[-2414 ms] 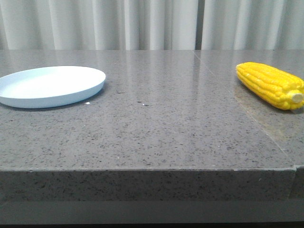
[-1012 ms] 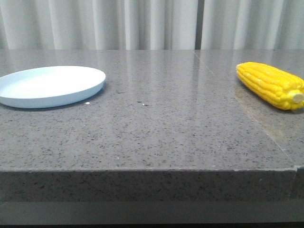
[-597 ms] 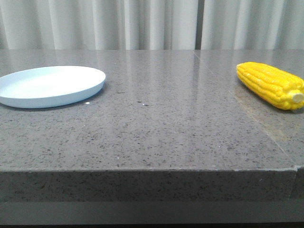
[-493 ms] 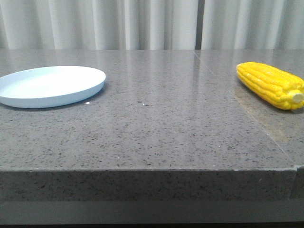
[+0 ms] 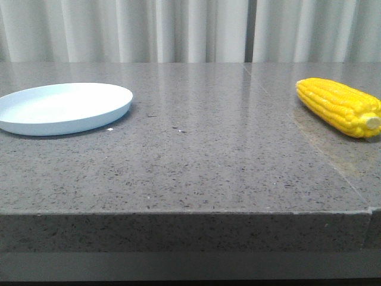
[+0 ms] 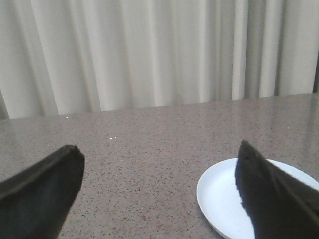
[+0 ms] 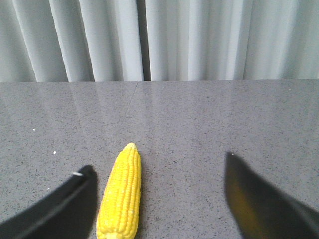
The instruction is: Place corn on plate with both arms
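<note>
One corn [image 5: 339,107] lies on the right side of the grey stone table [image 5: 196,161], well apart from the one plate [image 5: 62,108] on the left side. The corn's long axis runs at a slant from the far left to the near right: its tapered tip points away toward the curtain [image 5: 178,30], and its pale stub end faces near and to the right. It rests flat on the table with nothing touching it.

Two grippers show only in the wrist views. The left gripper [image 6: 159,189] has its dark fingers [image 6: 40,194] spread wide with nothing between them, and the plate sits partly behind one finger. The right gripper [image 7: 159,199] is also spread wide and grasps nothing; the corn [image 7: 121,194] lies far below its fingers [image 7: 70,206], and they do not touch.
</note>
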Robot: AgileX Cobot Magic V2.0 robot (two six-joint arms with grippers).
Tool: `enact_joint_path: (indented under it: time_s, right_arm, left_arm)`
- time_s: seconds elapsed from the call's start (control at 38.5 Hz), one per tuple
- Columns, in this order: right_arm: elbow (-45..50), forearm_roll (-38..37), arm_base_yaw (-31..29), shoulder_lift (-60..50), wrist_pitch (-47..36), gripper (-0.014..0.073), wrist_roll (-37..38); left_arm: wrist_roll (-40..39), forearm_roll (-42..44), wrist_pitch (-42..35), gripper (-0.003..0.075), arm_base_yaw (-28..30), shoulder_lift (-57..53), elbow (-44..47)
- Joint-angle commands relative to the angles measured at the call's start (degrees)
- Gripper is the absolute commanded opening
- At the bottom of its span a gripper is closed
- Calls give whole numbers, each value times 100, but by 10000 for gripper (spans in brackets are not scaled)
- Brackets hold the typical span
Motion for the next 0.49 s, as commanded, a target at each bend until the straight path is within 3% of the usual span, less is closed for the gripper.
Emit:
enact_joint_path:
  time_s: [0.0, 0.47]
  right_arm:
    - [-204, -7, -20, 86, -410, 660, -19]
    - [-204, -7, -20, 86, -396, 652, -19]
  left_arm:
    - [-13, 9, -456, 645, -8, 82, -210]
    - [-13, 9, -642, 638, -28, 256, -234]
